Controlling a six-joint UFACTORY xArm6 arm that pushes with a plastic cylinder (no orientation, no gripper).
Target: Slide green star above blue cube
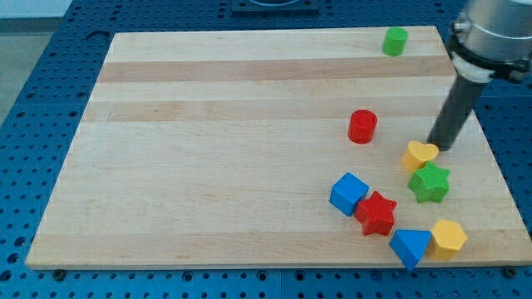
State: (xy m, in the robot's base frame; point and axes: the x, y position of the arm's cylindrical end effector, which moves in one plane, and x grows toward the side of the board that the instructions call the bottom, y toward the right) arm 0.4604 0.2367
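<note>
The green star (430,183) lies at the view's right on the wooden board (208,124), to the right of the blue cube (348,193) and slightly higher. A yellow heart (420,154) touches the star's upper left. My tip (435,147) is just right of the yellow heart and above the green star, close to both. A red star (376,213) sits against the blue cube's lower right.
A red cylinder (362,126) stands above the blue cube. A green cylinder (396,41) is near the board's top right. A blue triangle (410,246) and a yellow hexagon block (448,238) lie near the bottom right edge.
</note>
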